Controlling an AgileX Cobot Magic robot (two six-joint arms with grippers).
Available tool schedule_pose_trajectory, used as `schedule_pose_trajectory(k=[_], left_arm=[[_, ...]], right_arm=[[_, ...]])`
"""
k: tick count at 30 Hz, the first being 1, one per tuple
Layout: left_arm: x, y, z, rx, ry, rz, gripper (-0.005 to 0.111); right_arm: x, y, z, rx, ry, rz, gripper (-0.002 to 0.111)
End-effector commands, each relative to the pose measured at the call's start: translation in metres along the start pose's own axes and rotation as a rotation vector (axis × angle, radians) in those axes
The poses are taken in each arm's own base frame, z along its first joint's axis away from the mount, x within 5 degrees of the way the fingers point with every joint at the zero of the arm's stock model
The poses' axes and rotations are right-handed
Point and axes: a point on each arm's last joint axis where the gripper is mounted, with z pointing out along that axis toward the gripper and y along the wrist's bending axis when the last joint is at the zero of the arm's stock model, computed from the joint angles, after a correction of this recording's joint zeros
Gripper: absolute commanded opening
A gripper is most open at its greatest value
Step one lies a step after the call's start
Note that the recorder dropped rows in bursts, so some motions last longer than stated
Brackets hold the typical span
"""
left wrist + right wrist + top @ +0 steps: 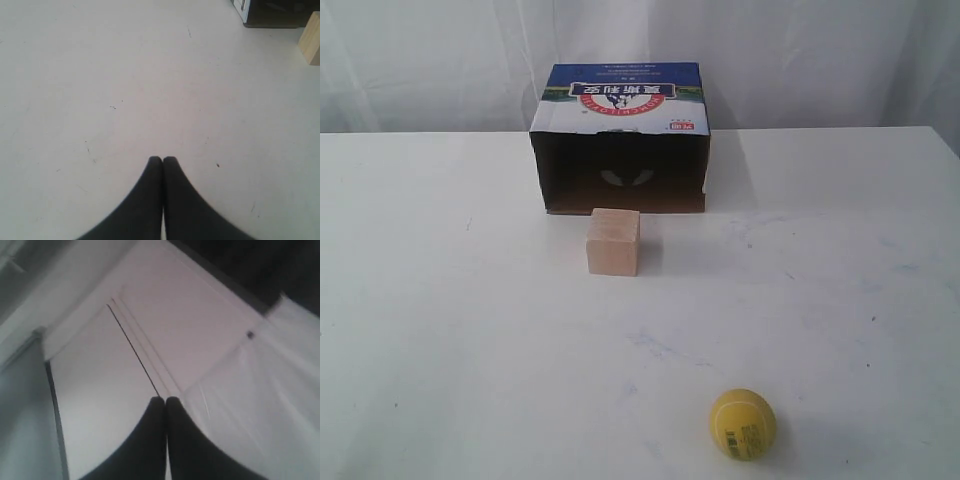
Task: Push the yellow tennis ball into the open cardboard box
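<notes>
My left gripper (162, 160) is clenched, its two dark fingertips pressed together with nothing between them, and it hangs over a bare stretch of the white table (440, 300). In that wrist view a corner of the open cardboard box (275, 12) and an edge of the pale wooden cube (311, 31) show at the border of the frame, well apart from my fingers. My right gripper (166, 400) is clenched as well and holds nothing; it is aimed off the table at pale panels and white cloth that I cannot make out further. The yellow tennis ball (743, 423) sits at the near edge of the table, right of centre, with its printed label patch turned to the near side. It rests alone, touching nothing but the tabletop. The box (620, 140) stands at the far side near the middle, its dark open mouth facing the near side and its blue, white and red printed top upward. The cube (613, 241) stands upright just in front of that mouth, to the left of the ball and well apart from it.
</notes>
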Motion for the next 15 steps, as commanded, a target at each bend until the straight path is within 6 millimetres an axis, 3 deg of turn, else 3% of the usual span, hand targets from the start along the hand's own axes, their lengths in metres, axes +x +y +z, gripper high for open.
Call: schedule_pose_trajectory(k=[1,2,4,6,9,12,15], left_arm=[[0.000,-0.001,0.000,0.009,-0.004,-0.006,0.000],[0.000,-0.001,0.000,0.009,-0.004,-0.006,0.000],[0.000,-0.001,0.000,0.009,-0.004,-0.006,0.000],[0.000,-0.001,0.000,0.009,-0.004,-0.006,0.000],[0.000,-0.001,0.000,0.009,-0.004,-0.006,0.000],[0.000,-0.001,0.000,0.009,-0.004,-0.006,0.000],[0.000,-0.001,0.000,0.009,-0.004,-0.006,0.000]], right_arm=[[0.011,0.002,0.091,0.018,0.172,-0.428,0.000],[0.031,-0.016,0.113,0.095,0.334,-0.528,0.000],[0.062,-0.049,0.137,0.229,0.688,-0.742,0.000],[0.102,-0.093,0.143,0.378,1.130,-0.828,0.000],[0.146,-0.141,0.135,0.576,1.577,-0.766,0.000],[0.180,-0.156,0.121,0.639,1.874,-0.615,0.000],[0.206,-0.137,0.104,0.488,2.017,-0.481,0.000]])
